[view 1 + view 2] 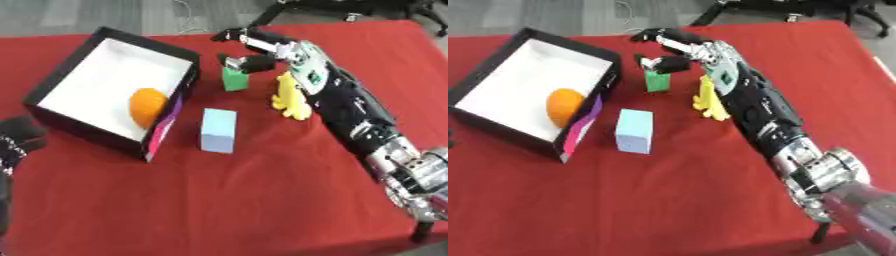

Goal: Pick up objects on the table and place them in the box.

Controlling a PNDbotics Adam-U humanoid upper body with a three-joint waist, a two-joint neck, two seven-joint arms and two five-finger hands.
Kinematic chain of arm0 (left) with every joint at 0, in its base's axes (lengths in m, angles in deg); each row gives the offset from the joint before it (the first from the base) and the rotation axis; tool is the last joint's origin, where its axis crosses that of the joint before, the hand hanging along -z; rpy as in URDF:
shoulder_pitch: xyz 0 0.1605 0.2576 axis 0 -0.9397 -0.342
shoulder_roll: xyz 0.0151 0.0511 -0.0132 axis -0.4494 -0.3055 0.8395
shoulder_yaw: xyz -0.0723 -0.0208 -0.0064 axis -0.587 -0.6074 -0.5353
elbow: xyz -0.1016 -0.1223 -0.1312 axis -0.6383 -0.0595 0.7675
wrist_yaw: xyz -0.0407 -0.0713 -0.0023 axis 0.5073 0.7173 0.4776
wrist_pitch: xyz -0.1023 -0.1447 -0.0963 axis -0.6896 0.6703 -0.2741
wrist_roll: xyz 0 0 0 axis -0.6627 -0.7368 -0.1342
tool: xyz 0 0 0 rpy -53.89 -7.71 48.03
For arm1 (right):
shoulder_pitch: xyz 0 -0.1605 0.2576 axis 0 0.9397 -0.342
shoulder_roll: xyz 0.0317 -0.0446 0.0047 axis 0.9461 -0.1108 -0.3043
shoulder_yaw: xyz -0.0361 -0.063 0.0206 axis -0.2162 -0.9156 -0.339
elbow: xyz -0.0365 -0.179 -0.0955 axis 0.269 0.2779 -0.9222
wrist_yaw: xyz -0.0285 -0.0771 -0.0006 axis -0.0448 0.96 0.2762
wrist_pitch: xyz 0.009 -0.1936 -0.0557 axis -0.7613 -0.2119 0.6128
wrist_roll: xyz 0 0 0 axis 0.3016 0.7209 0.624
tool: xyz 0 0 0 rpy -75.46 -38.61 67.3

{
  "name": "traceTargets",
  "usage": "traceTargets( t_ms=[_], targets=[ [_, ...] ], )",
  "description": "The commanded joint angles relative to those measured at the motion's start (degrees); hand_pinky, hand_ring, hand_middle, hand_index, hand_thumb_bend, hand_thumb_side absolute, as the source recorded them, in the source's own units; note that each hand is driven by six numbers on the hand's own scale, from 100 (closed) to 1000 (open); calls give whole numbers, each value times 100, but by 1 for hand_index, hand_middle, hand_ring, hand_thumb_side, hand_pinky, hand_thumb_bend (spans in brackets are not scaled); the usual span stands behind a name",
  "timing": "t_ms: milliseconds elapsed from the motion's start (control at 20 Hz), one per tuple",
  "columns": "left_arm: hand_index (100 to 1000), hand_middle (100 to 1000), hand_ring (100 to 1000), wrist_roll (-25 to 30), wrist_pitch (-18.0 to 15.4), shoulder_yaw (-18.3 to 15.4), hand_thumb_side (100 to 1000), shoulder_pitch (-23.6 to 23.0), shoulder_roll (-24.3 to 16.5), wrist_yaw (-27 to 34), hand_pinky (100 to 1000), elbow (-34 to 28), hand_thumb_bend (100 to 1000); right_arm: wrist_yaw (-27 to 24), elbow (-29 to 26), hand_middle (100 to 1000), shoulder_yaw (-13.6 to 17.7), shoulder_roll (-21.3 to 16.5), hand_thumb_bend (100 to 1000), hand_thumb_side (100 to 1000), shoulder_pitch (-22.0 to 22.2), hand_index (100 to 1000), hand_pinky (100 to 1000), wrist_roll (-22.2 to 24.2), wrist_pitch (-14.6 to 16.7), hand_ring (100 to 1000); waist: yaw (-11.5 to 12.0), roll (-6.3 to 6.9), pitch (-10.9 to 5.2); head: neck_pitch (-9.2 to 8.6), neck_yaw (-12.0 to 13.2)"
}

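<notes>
Green block (234,80) stands upright on the red tablecloth (262,200), just right of the black box (61,70). Left eye view: right hand (254,52) directly above it, thumb and fingers spread open. Right eye view: contact unclear; left hand unseen.

Counter (219,200) w/ red cloth fills most of the view, set askew. Beyond counter's far edge: grey floor (131,15), w/ a thin pale cable (186,12) lying on it. Black chair or stand legs (868,15) past the counter's far right corner. Light even, soft.
</notes>
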Motion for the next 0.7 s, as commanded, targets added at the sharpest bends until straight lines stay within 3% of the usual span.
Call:
traceTargets(
  t_ms=[50,250,450,700],
  targets=[
    [726,576,714,-24,-9,-48,933,33,-110,-27,734,-78,100,166,-50,934,84,-192,100,749,-88,963,1000,284,95,961,-2,2,-145,-9,9],
    [726,576,714,-16,-8,-39,933,43,-100,-29,734,-78,100,576,-34,927,149,-131,100,565,-93,968,1000,-41,62,950,5,11,-130,-9,-4],
    [726,577,715,-10,-9,-33,933,51,-98,-26,734,-82,100,963,140,904,136,-44,100,581,-89,970,1000,-423,22,939,22,9,-112,-9,-21],
    [726,577,716,-4,-8,-31,933,57,-98,-26,735,-85,100,1345,306,859,117,12,100,543,-82,972,1000,-495,62,926,24,9,-95,-9,-30]
  ],
)
